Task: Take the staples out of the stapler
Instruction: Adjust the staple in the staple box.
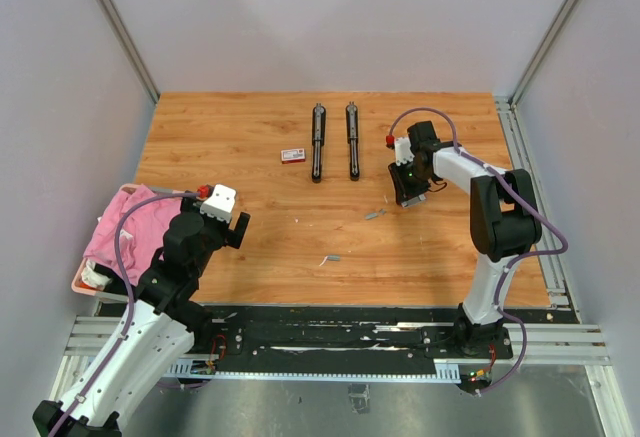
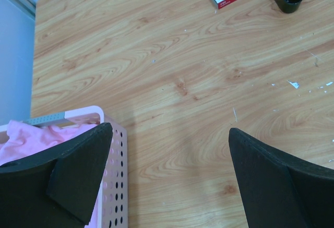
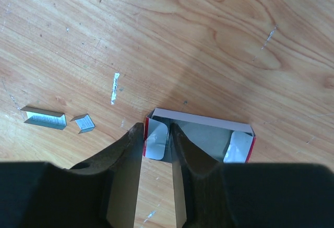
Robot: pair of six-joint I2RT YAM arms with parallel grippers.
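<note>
Staples (image 3: 44,118): silvery-grey metal, loose on the wooden table (image 1: 250,127), out of either stapler. One longer strip, a folded channel with bright reflecting faces, lies flat. A short bit (image 3: 83,124) of the same make lies just right of it, turned at an angle and not touching. Both sit left of the open box (image 3: 209,131), near it but apart. Another grey bit (image 1: 332,256) lies well apart, toward the table's near edge. Staplers (image 1: 317,142): two, black, laid lengthwise side by side at the far middle of the table. Closed box (image 1: 293,155): small, red and white, just left of the staplers. Open box: red-sided tray with a white rim and pale end flaps. Right gripper (image 3: 156,131): over the open box's left end, jaws narrowly apart with the left flap between them; whether they pinch it cannot be told. Left gripper (image 2: 169,134): jaws wide apart, holding nothing, above bare wood beside the basket (image 2: 112,150). Basket: pink, perforated, at the table's left near edge, holding a pink cloth (image 1: 140,222).
</note>
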